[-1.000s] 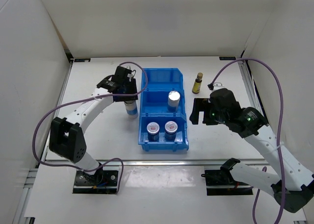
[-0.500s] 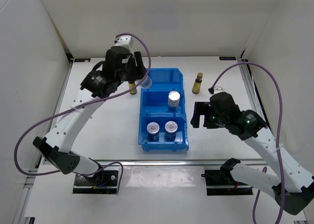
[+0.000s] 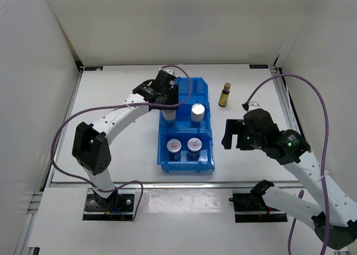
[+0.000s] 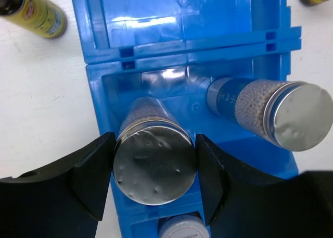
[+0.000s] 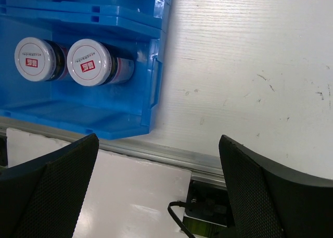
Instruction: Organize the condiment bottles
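White table (image 3: pixel 111 154): brown bottles (image 3: pixel 224 94) flank the blue bin (image 3: pixel 199 92).

bin (image 4: pixel 156 9): glossy blue plastic | cylinder (image 4: pixel 154 167): shiny, dimpled metal top | jars (image 5: pixel 89 62): smooth white lids | counter (image 5: pixel 250 66): matt white, lightly scuffed

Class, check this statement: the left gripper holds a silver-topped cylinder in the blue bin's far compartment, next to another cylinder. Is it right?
Not quite. The left gripper holds the silver-topped cylinder in the blue bin's middle compartment, not the far one, next to the other cylinder. The left wrist view shows it.
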